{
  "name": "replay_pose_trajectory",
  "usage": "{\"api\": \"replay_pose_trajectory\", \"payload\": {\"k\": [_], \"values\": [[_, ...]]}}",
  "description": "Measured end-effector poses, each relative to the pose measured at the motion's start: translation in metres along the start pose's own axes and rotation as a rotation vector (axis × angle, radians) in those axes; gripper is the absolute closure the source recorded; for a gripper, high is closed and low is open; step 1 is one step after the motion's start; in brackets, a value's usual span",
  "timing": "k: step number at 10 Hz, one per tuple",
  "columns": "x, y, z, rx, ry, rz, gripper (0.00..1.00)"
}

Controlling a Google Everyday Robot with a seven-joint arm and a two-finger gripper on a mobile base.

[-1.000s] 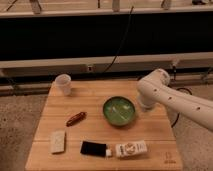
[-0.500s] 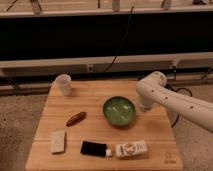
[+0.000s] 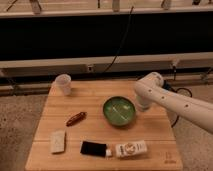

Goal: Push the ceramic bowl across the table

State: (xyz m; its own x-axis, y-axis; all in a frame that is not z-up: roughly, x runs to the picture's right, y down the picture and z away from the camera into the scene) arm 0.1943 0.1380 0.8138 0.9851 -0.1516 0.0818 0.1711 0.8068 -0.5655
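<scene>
Scene: table (image 3: pixel 150 132) set before a dark wall (image 3: pixel 75 37) | ceramic bowl (image 3: pixel 119 110) seen centre-right on the tabletop | gripper (image 3: pixel 142 104) placed just beside the bowl's right rim, under the white arm (image 3: pixel 175 102); how far it is open cannot be told | white cup (image 3: pixel 63 83) at upper left.

Gripper (image 3: pixel 142 105) low over table (image 3: pixel 155 132), arm reaching in from the right. Bowl (image 3: pixel 119 110) just left of gripper, rim close beside it; contact unclear. Cup (image 3: pixel 63 83) well apart, far left and behind. Red-brown stick (image 3: pixel 76 118) left of bowl. Bottle (image 3: pixel 131 148) in front of gripper; black packet (image 3: pixel 93 148) and pale block (image 3: pixel 58 141) further left.
</scene>
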Motion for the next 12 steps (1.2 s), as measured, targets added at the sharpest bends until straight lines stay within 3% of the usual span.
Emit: {"api": "replay_pose_trajectory", "payload": {"k": [4,8,11,12], "values": [[-0.053,-0.015,0.006,-0.013,-0.014,-0.093,0.99],[-0.057,-0.014,0.009,-0.029,-0.012,-0.152,0.99],[-0.092,-0.021,0.014,-0.04,-0.017,-0.197,0.99],[-0.094,-0.021,0.015,-0.046,-0.016,-0.213,0.99]]}}
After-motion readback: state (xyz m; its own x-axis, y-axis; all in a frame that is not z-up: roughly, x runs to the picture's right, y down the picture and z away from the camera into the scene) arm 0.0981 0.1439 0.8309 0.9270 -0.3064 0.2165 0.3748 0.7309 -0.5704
